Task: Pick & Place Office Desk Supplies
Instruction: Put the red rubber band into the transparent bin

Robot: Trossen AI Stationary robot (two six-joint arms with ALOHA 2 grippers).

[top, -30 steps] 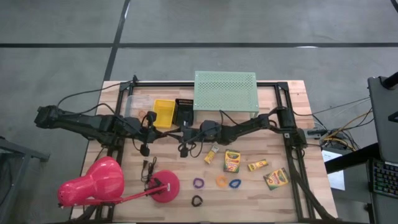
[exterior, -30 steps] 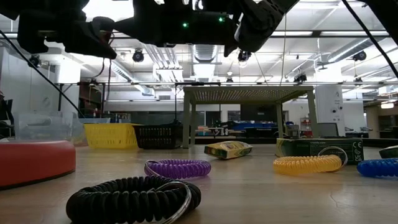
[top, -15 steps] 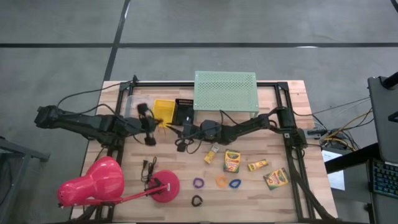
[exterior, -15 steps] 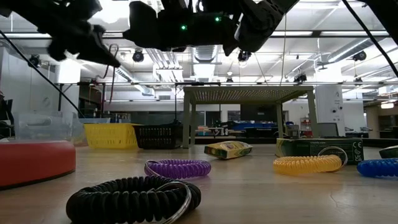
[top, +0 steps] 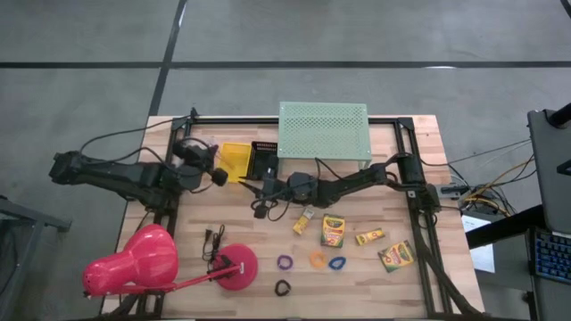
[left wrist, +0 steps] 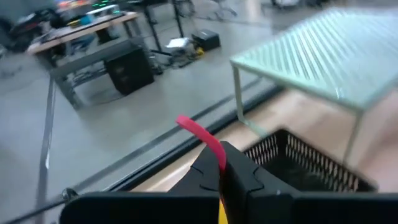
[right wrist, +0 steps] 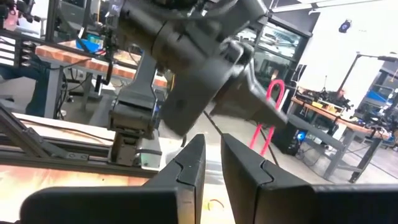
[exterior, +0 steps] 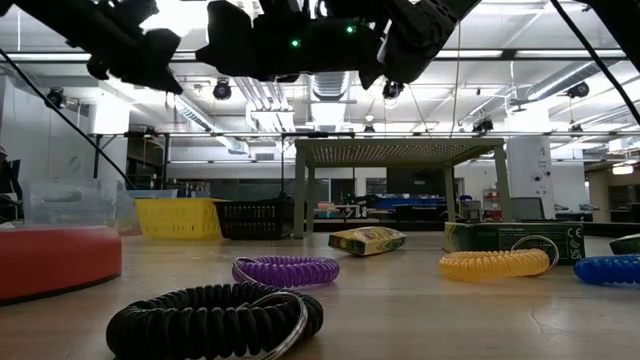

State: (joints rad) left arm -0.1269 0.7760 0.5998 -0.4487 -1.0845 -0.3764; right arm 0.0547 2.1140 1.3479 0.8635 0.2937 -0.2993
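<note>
My left gripper (top: 218, 176) hangs over the table's left part, beside the yellow bin (top: 235, 160), shut on a thin red band (left wrist: 202, 134). My right gripper (top: 265, 190) hovers just to the right of it, narrowly open with nothing between its fingers (right wrist: 211, 149). Crayon boxes (top: 333, 230) lie flat on the wood at centre right. Purple (top: 285, 262), orange (top: 317, 259), blue (top: 337, 263) and black (top: 283, 287) ring loops lie near the front edge. My left gripper pinches the red band between its two shut fingers. A curved stretch of it (left wrist: 198, 130) sticks out past the fingertips. From the right wrist view it shows as a pink loop (right wrist: 277, 102) beyond the fingers. The fingers point about level toward the table's right, and the band is clear of the table.
A black mesh basket (top: 264, 160) stands next to the yellow bin, with the mint-green perforated shelf (top: 323, 131) at the far edge. A pink desk lamp (top: 143, 259) with its round base (top: 236, 266) fills the near left corner. Bare wood lies between the grippers and the loops.
My left gripper has swung up and toward the far edge, rolling about its own axis. It pointed toward the right gripper before; now it points about level toward the yellow bin, with the band still in it. The right arm has kept its place.
</note>
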